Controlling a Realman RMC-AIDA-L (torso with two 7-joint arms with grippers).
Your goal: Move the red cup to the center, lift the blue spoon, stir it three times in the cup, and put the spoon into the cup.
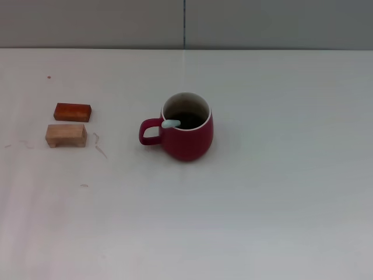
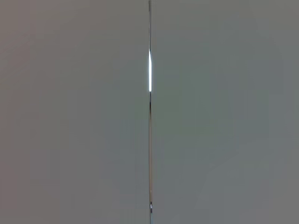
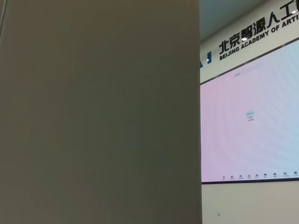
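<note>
My head camera looks forward and down from above the desk [image 1: 280, 204], taking in its white top back to the grey wall panels [image 1: 262, 23] behind it. The cup [image 1: 187, 131] sits near the middle of that view, the two blocks [image 1: 66, 135] off to my left, all seen from a fair way off. My left wrist camera faces a flat grey panel wall, square on to a vertical seam [image 2: 150, 140] (likely the same seam that shows at the top of the head view). My right wrist camera points away from the desk, close past a grey panel [image 3: 98, 112] toward a big lit screen [image 3: 250, 116] with lettering above. Neither wrist view shows the desk.
</note>
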